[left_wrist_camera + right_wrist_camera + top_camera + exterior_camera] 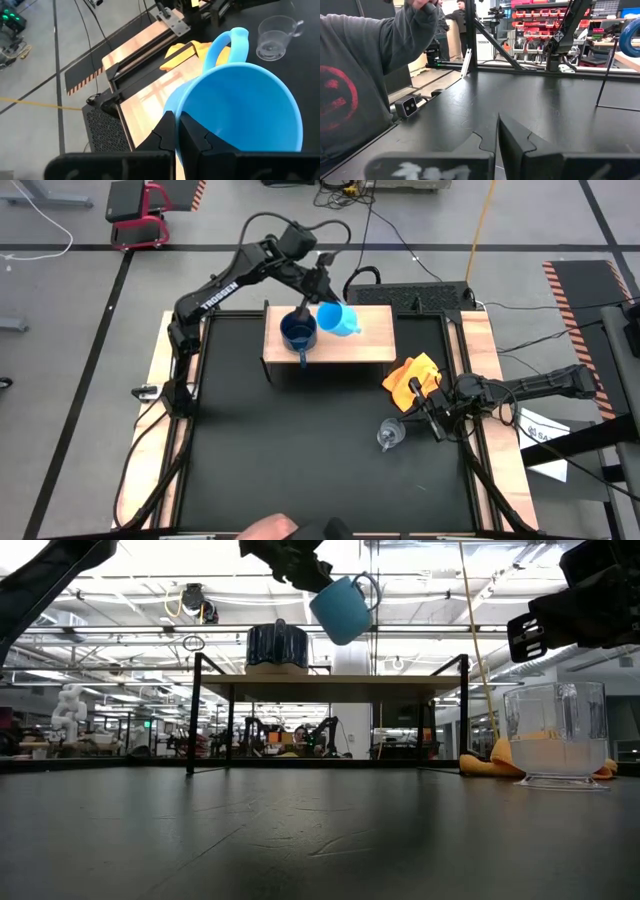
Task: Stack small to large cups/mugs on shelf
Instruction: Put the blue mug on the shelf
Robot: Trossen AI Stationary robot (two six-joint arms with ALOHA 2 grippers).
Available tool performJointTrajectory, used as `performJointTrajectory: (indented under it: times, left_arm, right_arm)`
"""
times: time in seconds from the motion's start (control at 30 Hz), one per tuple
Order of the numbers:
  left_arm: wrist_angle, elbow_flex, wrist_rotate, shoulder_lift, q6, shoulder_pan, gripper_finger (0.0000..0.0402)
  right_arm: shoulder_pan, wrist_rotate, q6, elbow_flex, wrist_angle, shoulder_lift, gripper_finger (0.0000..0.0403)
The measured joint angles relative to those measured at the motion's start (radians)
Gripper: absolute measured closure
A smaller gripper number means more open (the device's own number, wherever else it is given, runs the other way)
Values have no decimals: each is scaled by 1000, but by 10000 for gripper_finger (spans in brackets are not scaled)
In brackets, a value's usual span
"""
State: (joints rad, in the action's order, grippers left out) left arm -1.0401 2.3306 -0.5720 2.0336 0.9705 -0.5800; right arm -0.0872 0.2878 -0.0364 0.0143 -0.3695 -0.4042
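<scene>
The left gripper is clamped on the rim of the sky-blue mug, 1 finger outside the wall and 1 inside, as the left wrist view shows. The mug hangs tilted in the air over the shelf, just beside the navy mug, which stands upright on the wooden top. In the low view the blue mug is clear of the board, handle pointing away from the gripper.

A rim pinch on a plastic mug looks slippery, and the weight hanging below the fingers would tend to swing it; it is stiff and would hardly chip if knocked against the navy mug. Dropping it inside the bigger mug probably calls for levelling it first.

The glass cup sits on the black table near the orange cloth, well apart from the shelf. It looks light, thin and breakable; its handle or rim seems the likeliest hold.

The right gripper waits beside the glass cup, fingers together and empty in its wrist view.

Hidden: the fingertip inside the blue mug, and how deep the navy mug is. A person's grey sleeve fills one side of the right wrist view
</scene>
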Motion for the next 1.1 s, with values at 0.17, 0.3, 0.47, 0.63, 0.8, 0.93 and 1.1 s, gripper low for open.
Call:
performJointTrajectory:
  times: [0.17, 0.3, 0.47, 0.63, 0.8, 0.93, 1.1]
  left_arm:
    - [-6, 0, -4, 23, 21, 7, 398]
    - [0, -1, -1, 48, 43, 11, 398]
    - [-6, -1, 54, 75, 55, 10, 398]
    - [-4, -1, 50, 75, 65, 4, 398]
    - [-19, 0, 49, 75, 65, 2, 398]
    - [-44, 0, 34, 75, 77, 3, 398]
    - [-98, 0, 25, 75, 112, 6, 398]
  right_arm:
    - [0, 0, 0, 0, 0, 0, 394]
    - [0, 0, 4, 0, 0, 0, 394]
    - [0, 0, 7, 0, 0, -1, 394]
    - [0, -2, 8, 0, 0, -3, 394]
    - [0, -3, 24, 0, 0, -3, 394]
    - [0, -3, 26, 0, 0, -3, 394]
    - [0, -3, 25, 0, 0, -3, 394]
